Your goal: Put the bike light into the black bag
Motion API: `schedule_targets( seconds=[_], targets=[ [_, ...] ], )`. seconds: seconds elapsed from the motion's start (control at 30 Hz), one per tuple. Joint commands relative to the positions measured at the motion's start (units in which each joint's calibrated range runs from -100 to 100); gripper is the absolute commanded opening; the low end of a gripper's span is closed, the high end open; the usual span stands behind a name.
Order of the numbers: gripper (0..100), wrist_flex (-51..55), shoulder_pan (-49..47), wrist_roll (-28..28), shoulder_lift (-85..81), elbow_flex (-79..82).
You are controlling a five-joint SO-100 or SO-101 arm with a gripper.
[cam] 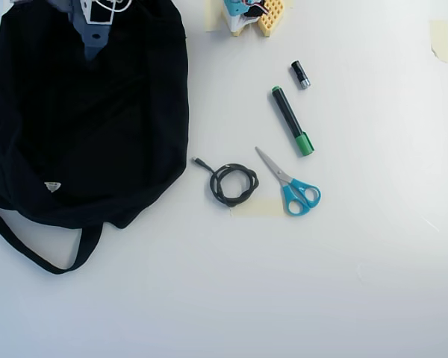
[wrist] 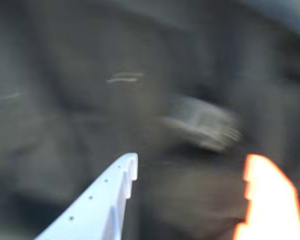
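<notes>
The black bag (cam: 89,112) lies at the left of the overhead view, with its strap (cam: 30,250) trailing toward the front and a small white label (cam: 53,186). My arm (cam: 95,22) reaches over the bag's top edge. In the blurred wrist view my gripper (wrist: 192,159) is open, its white finger (wrist: 110,195) and orange finger (wrist: 270,200) well apart over dark fabric (wrist: 65,125), with nothing between them. A smeared grey patch (wrist: 205,125) lies ahead of the fingers; I cannot tell what it is. The bike light does not show on the table in either view.
On the white table, right of the bag, lie a coiled black cable (cam: 233,184), blue-handled scissors (cam: 291,185), a green marker (cam: 291,121) and a small black-and-silver cylinder (cam: 300,74). A yellow-and-teal block (cam: 255,15) stands at the top edge.
</notes>
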Motion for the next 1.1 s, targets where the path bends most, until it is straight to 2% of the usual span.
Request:
schedule_targets(
  seconds=[0.0, 0.07, 0.13, 0.17, 0.27, 0.3, 0.33, 0.43, 0.67, 0.87, 1.07],
  targets=[
    [43, 9.3, -6.2, 0.5, -10.3, -9.4],
    [47, 12.3, -10.0, 0.1, -16.9, -11.8],
    [44, 12.3, -17.8, -0.1, -24.8, -11.4],
    [38, 12.3, -20.4, -0.1, -27.3, -11.4],
    [5, 13.3, -28.6, -5.4, -34.1, -10.5],
    [2, 14.5, -31.0, -5.5, -34.1, -10.5],
    [3, 16.4, -34.9, -5.6, -34.1, -9.4],
    [2, 21.1, -38.2, -5.6, -35.3, -9.4],
    [2, 35.6, -40.7, -4.9, -44.1, -1.7],
    [2, 28.9, -45.2, 2.2, -53.9, 17.6],
    [2, 20.1, -46.8, 2.8, -65.5, 37.8]
  ],
)
